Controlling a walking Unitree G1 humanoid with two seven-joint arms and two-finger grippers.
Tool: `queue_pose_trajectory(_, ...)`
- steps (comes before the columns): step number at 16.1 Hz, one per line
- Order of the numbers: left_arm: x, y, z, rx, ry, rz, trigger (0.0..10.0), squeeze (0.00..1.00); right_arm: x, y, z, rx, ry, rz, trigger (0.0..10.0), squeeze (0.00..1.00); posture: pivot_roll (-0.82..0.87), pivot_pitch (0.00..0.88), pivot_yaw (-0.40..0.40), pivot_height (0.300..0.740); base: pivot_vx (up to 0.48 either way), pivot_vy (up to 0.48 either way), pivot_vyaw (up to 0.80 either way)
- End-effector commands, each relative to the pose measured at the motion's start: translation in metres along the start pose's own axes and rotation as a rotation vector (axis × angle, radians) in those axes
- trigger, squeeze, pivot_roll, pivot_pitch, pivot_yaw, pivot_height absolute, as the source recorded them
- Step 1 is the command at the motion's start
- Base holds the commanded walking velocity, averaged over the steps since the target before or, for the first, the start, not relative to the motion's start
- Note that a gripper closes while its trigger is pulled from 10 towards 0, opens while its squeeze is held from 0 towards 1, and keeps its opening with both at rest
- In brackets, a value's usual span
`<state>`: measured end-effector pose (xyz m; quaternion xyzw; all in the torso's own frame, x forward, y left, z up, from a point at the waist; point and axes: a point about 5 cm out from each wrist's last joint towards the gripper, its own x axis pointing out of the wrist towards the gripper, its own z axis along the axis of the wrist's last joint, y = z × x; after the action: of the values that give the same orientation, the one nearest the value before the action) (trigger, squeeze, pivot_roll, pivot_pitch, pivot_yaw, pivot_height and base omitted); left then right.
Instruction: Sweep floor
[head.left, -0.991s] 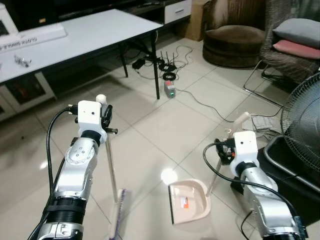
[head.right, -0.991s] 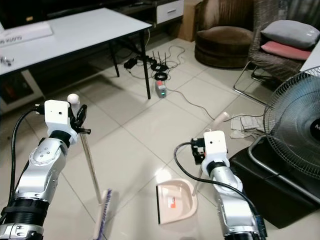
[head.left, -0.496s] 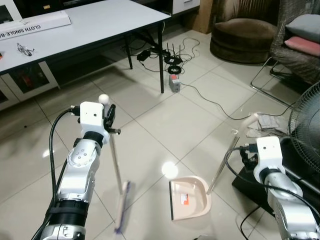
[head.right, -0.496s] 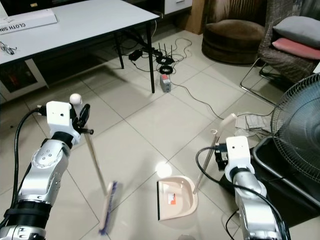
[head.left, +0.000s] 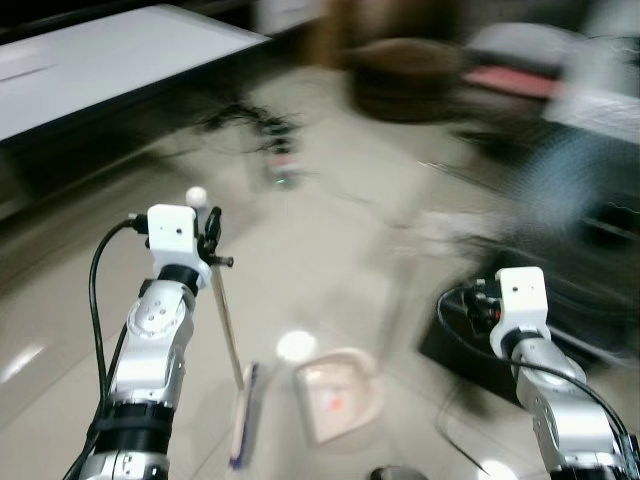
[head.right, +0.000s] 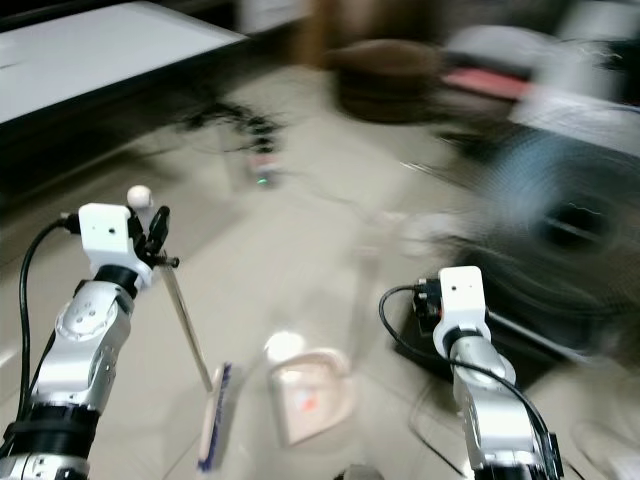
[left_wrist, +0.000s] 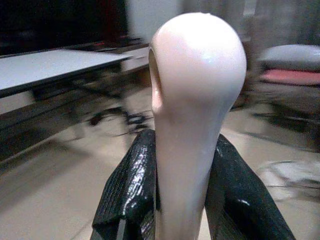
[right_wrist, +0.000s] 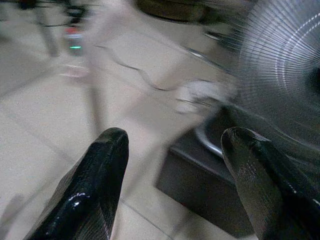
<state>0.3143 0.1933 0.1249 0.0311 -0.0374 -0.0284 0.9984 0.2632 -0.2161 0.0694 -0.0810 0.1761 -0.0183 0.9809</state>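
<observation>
Currently the broom handle (left_wrist: 192, 115) is clamped between the left gripper (head.left: 210, 228) fingers, with the broom head (head.left: 243, 415) angled down on the floor just beside the dustpan (head.left: 338, 394). The right gripper (right_wrist: 175, 180) is spread wide, with nothing held. Head views are heavily blurred, so positions are poorly resolved. Risks: the dustpan's long handle (head.right: 362, 290) is faintly seen upright with nothing gripping it, so tipping is likely; cables (head.left: 250, 120) and the fan (right_wrist: 280, 65) near the right arm could be snagged.

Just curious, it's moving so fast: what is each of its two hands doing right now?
Left end effector: closed on the broom handle.
Right end effector: open, holding nothing.
</observation>
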Motion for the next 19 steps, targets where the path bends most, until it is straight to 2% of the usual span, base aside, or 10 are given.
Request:
queue_pose_trajectory(1, 0.003, -0.006, 0.009, -0.023, -0.053, -0.013, 10.0, 0.0, -0.001, -0.002, 0.001, 0.006, -0.001, -0.002, 10.0, 0.0, -0.19, 0.0, 0.013, 0.74, 0.371, 0.0, -0.43)
queue_pose_trajectory(5, 0.004, -0.006, 0.008, -0.028, -0.055, -0.005, 10.0, 0.0, 0.0, 0.0, 0.005, 0.007, -0.024, 0.024, 10.0, 0.0, -0.2, 0.0, 0.004, 0.74, 0.373, 0.0, 0.0)
queue_pose_trajectory(13, 0.0, 0.019, 0.015, 0.083, -0.084, 0.071, 10.0, 0.0, 0.001, 0.007, 0.007, 0.051, -0.043, 0.111, 10.0, 0.0, -0.18, 0.0, -0.014, 0.74, 0.0, 0.0, 0.0)
queue_pose_trajectory(16, 0.002, 0.029, 0.021, 0.13, -0.098, 0.102, 10.0, 0.0, -0.001, 0.006, 0.003, 0.062, -0.011, 0.155, 10.0, 0.0, -0.18, 0.0, -0.009, 0.74, 0.0, 0.0, 0.0)
queue_pose_trajectory(18, 0.002, 0.031, 0.023, 0.138, -0.104, 0.099, 10.0, 0.0, -0.004, 0.004, -0.003, 0.058, 0.034, 0.177, 10.0, 0.0, -0.18, 0.0, -0.005, 0.74, 0.0, 0.0, 0.0)
queue_pose_trajectory(19, 0.003, 0.032, 0.024, 0.138, -0.107, 0.099, 10.0, 0.0, -0.007, 0.003, -0.007, 0.082, 0.061, 0.197, 10.0, 0.51, -0.18, 0.0, -0.003, 0.74, 0.0, 0.0, 0.0)
